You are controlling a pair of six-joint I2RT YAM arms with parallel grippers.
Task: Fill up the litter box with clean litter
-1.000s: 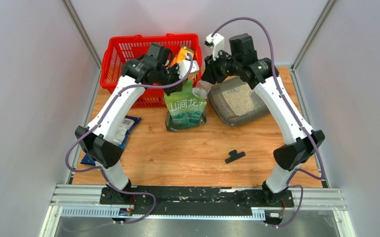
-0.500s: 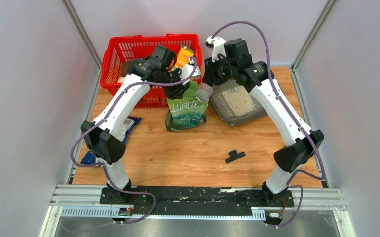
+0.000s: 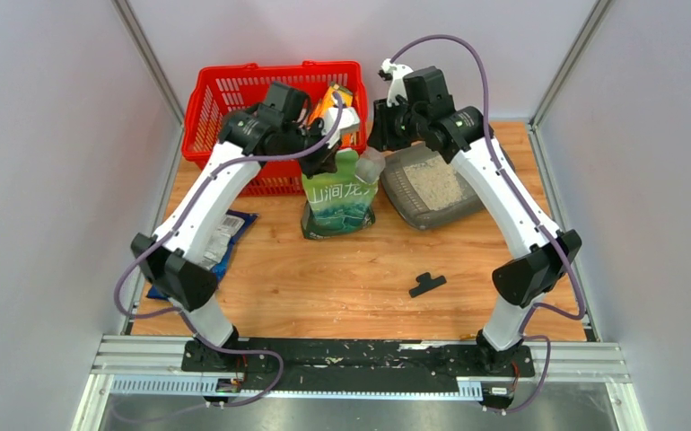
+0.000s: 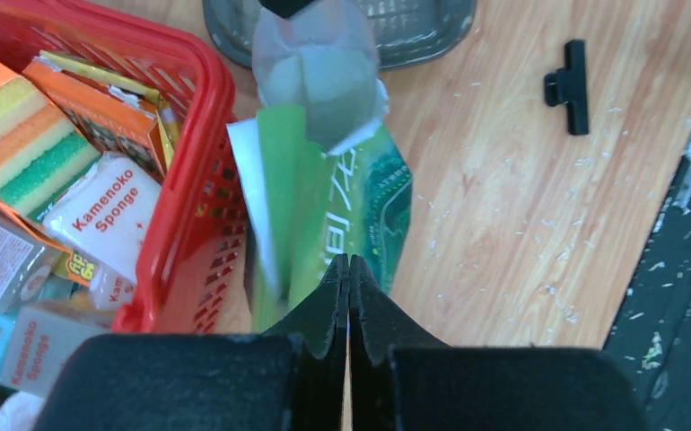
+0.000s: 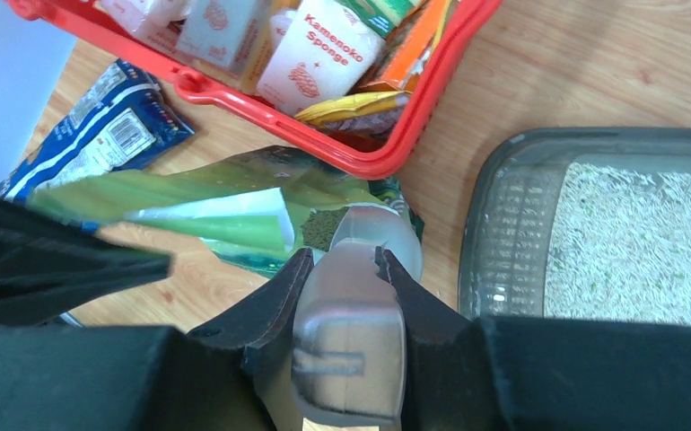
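Left fingers (image 4: 324,314) are shut beside pouch (image 4: 360,206), hiding its edge.

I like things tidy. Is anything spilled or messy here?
Yes. Pale crumbs are scattered over the wooden table and the black base rail, as if spilled. A black clip lies alone mid-table. The clean litter covers only part of the litter box.

The pale wooden tabletop (image 3: 324,287) sits between plain lilac-grey walls (image 3: 46,180) under even light. An aluminium rail (image 3: 584,362) runs along its near edge.
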